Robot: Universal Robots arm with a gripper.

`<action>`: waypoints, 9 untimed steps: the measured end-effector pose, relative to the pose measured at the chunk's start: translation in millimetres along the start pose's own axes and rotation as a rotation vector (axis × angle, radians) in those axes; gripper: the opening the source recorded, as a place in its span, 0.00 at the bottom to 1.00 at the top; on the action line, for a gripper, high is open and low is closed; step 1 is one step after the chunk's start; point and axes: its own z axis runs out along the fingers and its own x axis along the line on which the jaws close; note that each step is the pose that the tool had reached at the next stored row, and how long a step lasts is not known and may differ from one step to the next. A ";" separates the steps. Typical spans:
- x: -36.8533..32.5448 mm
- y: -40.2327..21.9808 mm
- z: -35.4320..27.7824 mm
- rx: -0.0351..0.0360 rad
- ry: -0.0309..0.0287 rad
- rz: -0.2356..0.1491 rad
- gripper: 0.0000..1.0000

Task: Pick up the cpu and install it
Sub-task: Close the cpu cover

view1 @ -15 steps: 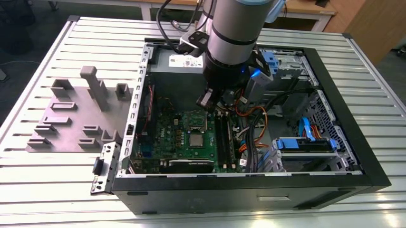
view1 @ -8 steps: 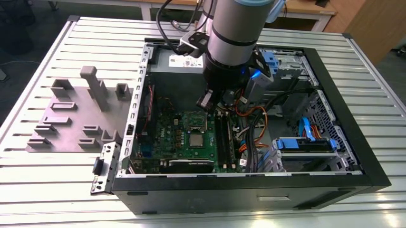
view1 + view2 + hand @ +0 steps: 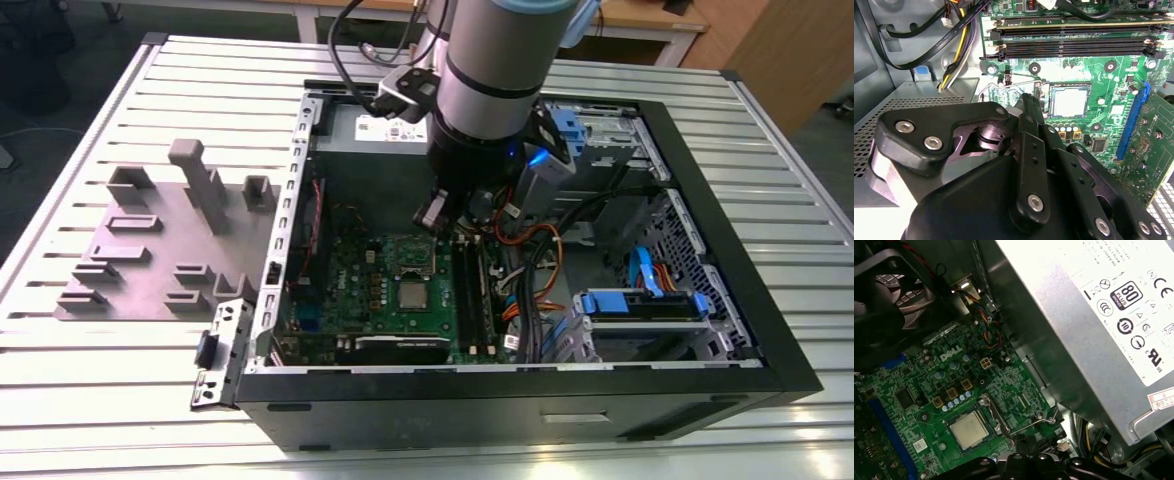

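Below you, a ribbed silver metal table (image 3: 120,400) carries an open black desktop computer case (image 3: 534,420) lying on its side. From the exterior view's 12 o'clock, the grey and black cylindrical robot arm (image 3: 494,70) reaches down into the case. At the case's 9 o'clock, a grey plastic fixture tray with upright blocks (image 3: 147,250) rests on the table. Inside the case, a silver box-shaped power supply with a white label (image 3: 1094,325) sits at the back wall, close beside the arm. The green motherboard (image 3: 400,290) covers the floor of the case, with long black memory slots (image 3: 1074,42) along one side and a blue expansion slot (image 3: 1131,120) on another. Blue plastic drive brackets (image 3: 641,300) sit at the exterior view's 4 o'clock of the arm.

Look at the black metal gripper (image 3: 1026,107): in the second wrist view its fingers are pressed together with nothing between them, and the tip hovers just beside the socket rather than over it. The small square cpu with a silvery-grey metal top (image 3: 969,432) already lies flat in the silver socket frame (image 3: 991,415) on the motherboard, apart from the gripper. You can also spot the cpu at the board's centre in the exterior view (image 3: 412,292) and in the second wrist view (image 3: 1070,101).
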 end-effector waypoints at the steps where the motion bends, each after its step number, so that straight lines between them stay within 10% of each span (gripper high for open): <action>1: 0.2 -0.1 0.0 0.0000 0.0000 0.000 0.11; 9: 2.5 -1.6 -0.1 0.0000 0.0000 0.000 0.11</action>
